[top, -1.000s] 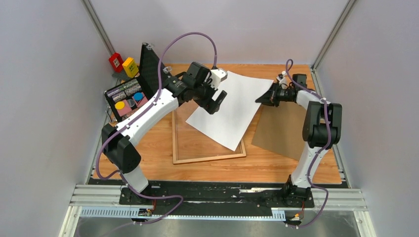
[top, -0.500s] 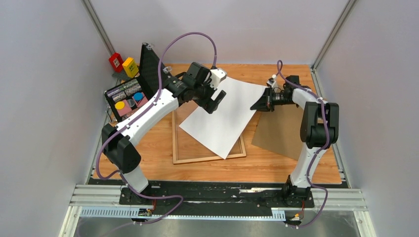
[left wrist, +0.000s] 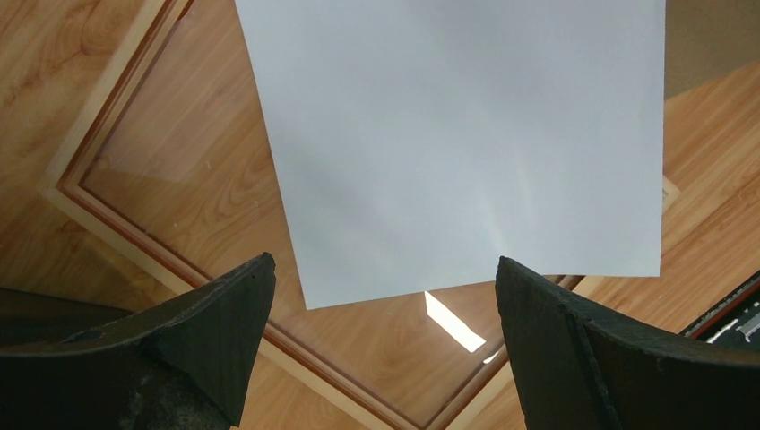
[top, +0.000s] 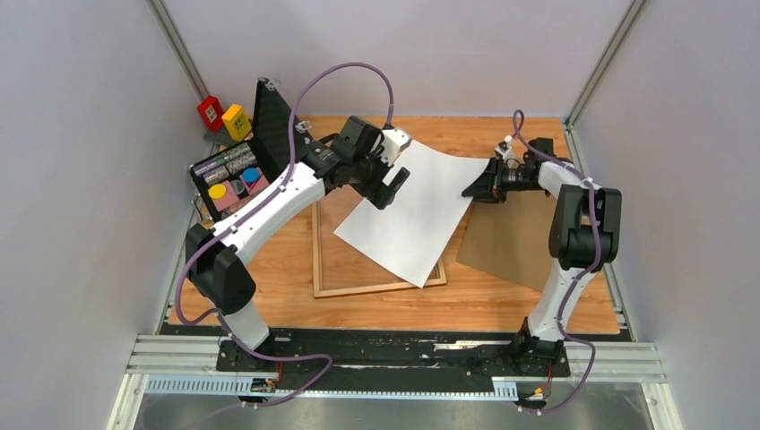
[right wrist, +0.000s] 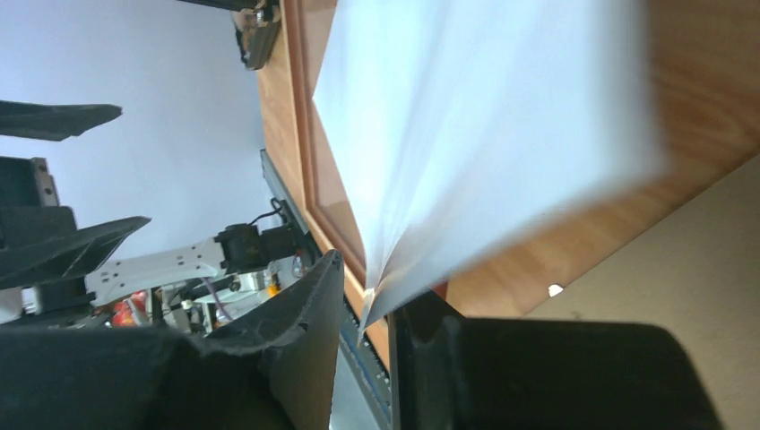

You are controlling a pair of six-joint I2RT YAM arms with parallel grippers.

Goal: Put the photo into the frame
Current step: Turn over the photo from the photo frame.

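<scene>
The photo point(top: 408, 210) shows its plain white back and hangs askew over the frame's right part, its right corner raised. My right gripper point(top: 472, 188) is slightly open around that corner; in the right wrist view the paper point(right wrist: 475, 116) runs down between the fingers point(right wrist: 363, 296). The frame point(top: 376, 288) lies flat on the table, pale wood side up, with its clear pane point(left wrist: 376, 349) in it. My left gripper point(top: 392, 188) is open and empty above the photo's far left edge. In the left wrist view the photo point(left wrist: 466, 134) lies beyond the open fingers point(left wrist: 385, 296), over the frame's corner point(left wrist: 134, 224).
A plain brown backing board point(top: 506, 237) lies flat right of the frame, under the right arm. A black case point(top: 231, 175) with coloured items stands open at the left edge. Red and yellow boxes point(top: 221, 115) sit at the back left. Grey walls close both sides.
The right gripper swung the photo left and nearer, then back a little to the right; the sheet still lies askew over the frame. The left gripper stayed open and almost still.
</scene>
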